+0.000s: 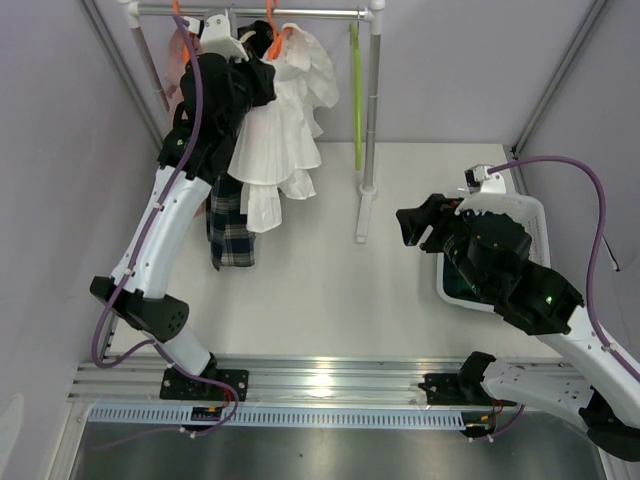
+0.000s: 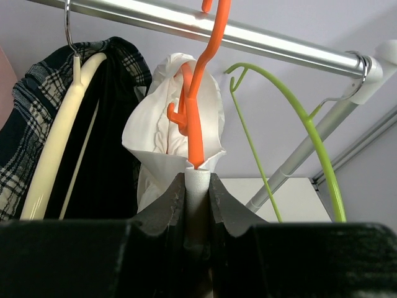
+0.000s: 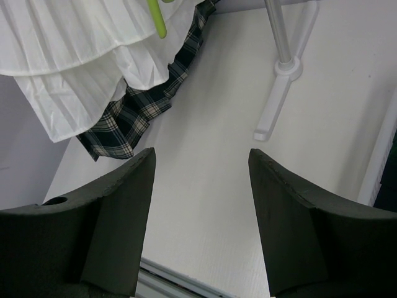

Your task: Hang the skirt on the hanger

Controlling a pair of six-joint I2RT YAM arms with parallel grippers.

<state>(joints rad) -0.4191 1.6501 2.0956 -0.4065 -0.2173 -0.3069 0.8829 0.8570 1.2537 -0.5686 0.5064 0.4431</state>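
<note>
Top external view has the skirt (image 1: 456, 282) down in a white basket (image 1: 525, 205) standing on the surface (image 1: 320, 290) to the right of the rack (image 1: 300, 13). Only a sliver of dark green shows, because the right arm hangs over most of it. The lime-green hanger (image 1: 355, 95) hangs bare from the rack's rail, just left of the rack's right post (image 1: 372, 100). From the left wrist it shows as a thin green arc (image 2: 313, 133) hooked close to the rail's end.

The right pincer (image 1: 420, 222) hovers between the rack's foot and the basket. Its fingers are spread wide with nothing between them (image 3: 201, 155), looking down on bare surface.

The left pincer (image 2: 197, 183) is raised to the rack's rail. It is closed narrow on a fold of the white garment (image 2: 173, 143), right under the stem of an orange hanger (image 2: 198, 112).

That white garment (image 1: 285, 130) hangs in ruffled tiers near the middle of the rack. A navy-and-white checked garment (image 1: 230, 225) hangs toward the rack's left end, on a cream hanger (image 2: 53, 161).
</note>
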